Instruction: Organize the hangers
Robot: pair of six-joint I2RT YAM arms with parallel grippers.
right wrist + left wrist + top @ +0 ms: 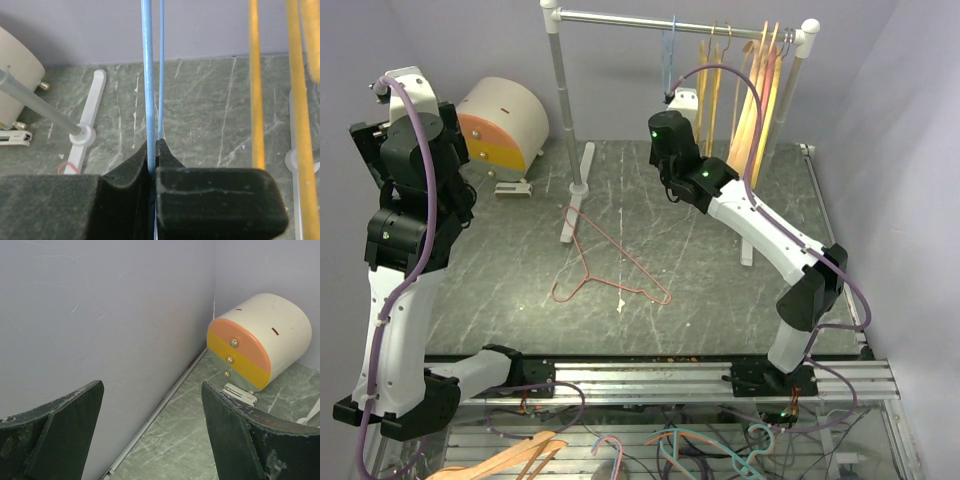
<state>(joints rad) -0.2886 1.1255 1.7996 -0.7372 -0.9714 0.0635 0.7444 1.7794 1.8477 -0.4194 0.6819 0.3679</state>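
- Right arm: I see it stretched up and back to the rail.
- Right claw: pinched tight on the blue hanger, which hangs from the rail.
- Left arm: folded upright, facing the wall.
- Left claw: spread wide, holding nothing.
- Red hanger: flat on the table.
- Orange hangers: on the rail.

I counted one thin blue wire hanger and one thin red wire hanger. The thick yellow, orange and peach plastic hangers overlapped; I made out at least four. One white-and-metal clothes rail had two posts. One round cream drawer box had three drawers.
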